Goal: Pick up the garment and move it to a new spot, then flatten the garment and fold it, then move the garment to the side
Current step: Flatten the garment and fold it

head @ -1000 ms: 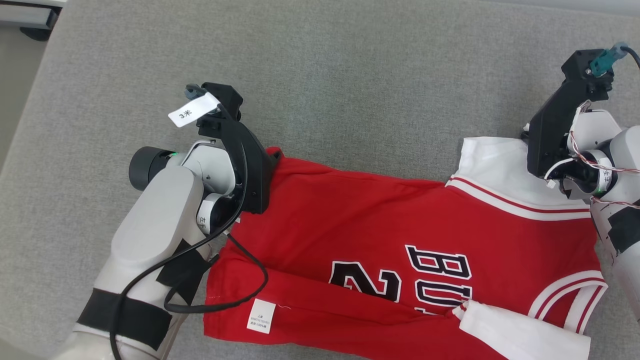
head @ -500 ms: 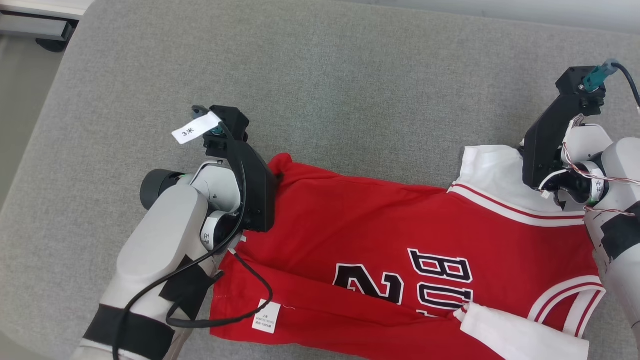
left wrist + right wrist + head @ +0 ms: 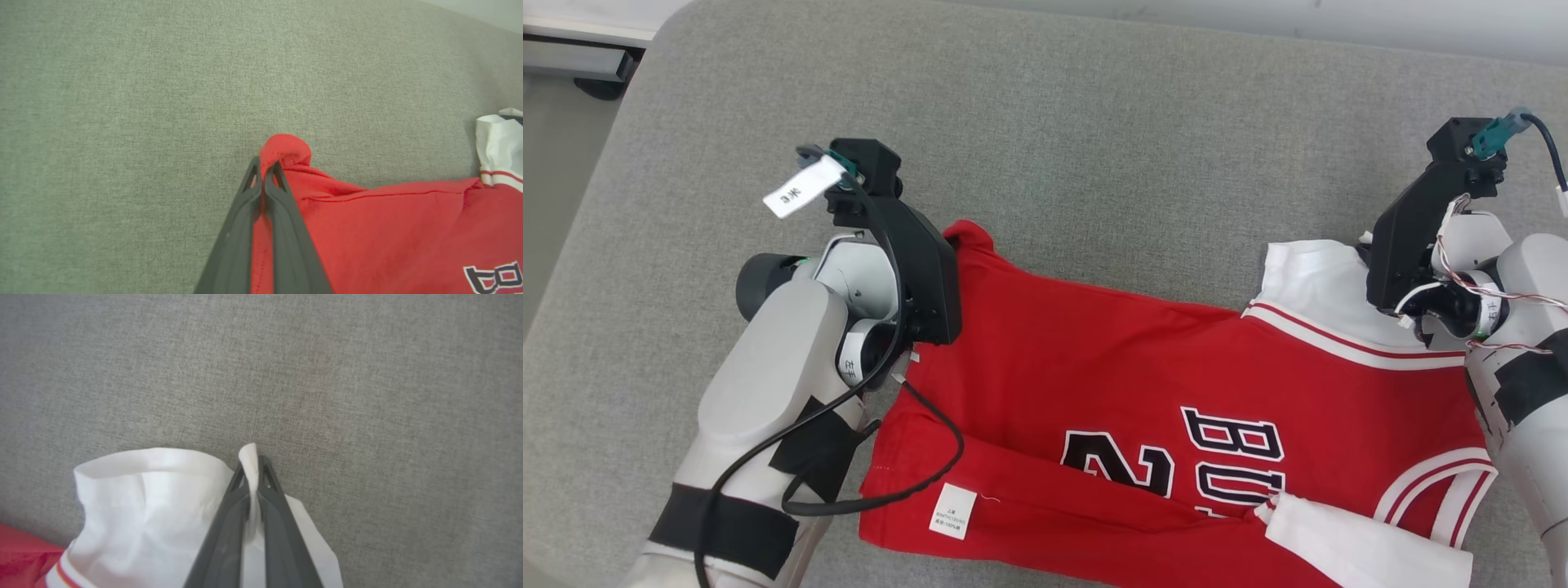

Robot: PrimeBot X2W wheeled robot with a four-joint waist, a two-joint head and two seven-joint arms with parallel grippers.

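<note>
The red garment (image 3: pixel 1094 343) is lying across the lower frame on the grey tabletop (image 3: pixel 1094 122). The left fingers (image 3: pixel 235 232) are pinching its corner, the right fingers (image 3: pixel 226 526) its white sleeve. A black cable (image 3: pixel 961 449) is draping over its hem.

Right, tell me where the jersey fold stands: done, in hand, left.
Done: the jersey lies spread on the grey surface, its near edge already turned over, label showing. In hand: the left gripper is shut on a red corner, the right gripper on the white sleeve edge. Left: probably folding the far edge over, then moving it aside.
</note>
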